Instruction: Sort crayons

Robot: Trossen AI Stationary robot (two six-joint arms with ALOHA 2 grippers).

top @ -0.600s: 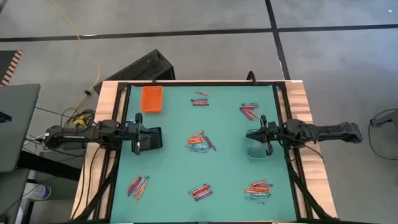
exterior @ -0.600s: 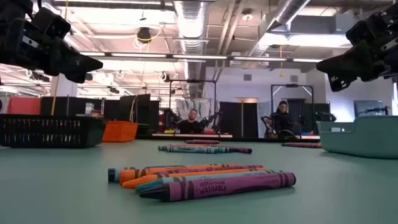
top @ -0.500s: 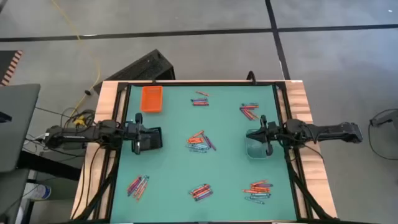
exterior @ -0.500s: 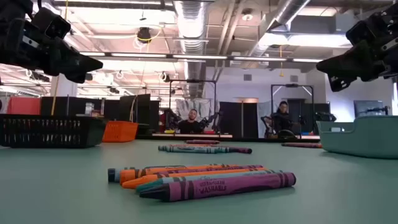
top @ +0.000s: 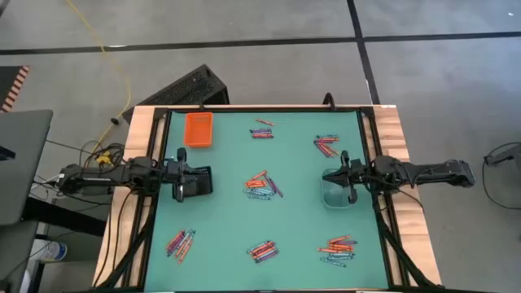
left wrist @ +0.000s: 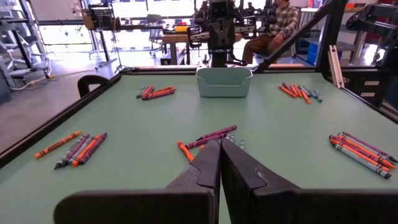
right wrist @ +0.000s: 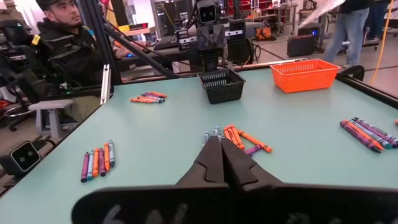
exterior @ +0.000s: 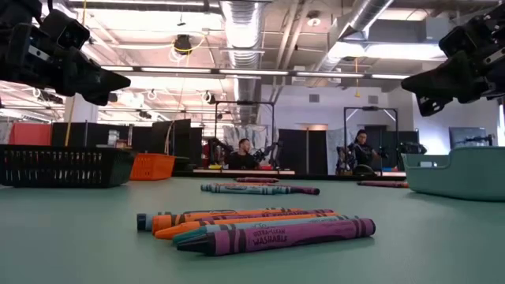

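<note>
From above, my left gripper [top: 179, 195] sits over the black tray [top: 198, 181] at the tabletop's left edge, my right gripper [top: 352, 198] over the clear tray [top: 332, 195] near the right edge. Crayons [top: 260, 185] lie in little piles. My wrist views show both pinched tight, holding nothing.

Grey floor [top: 244, 57], ceiling ducts [exterior: 245, 24], strip lights [exterior: 197, 72]

Left pincer [top: 179, 194] and right pincer [top: 352, 198] both closed, empty, arms level, facing each other.
</note>
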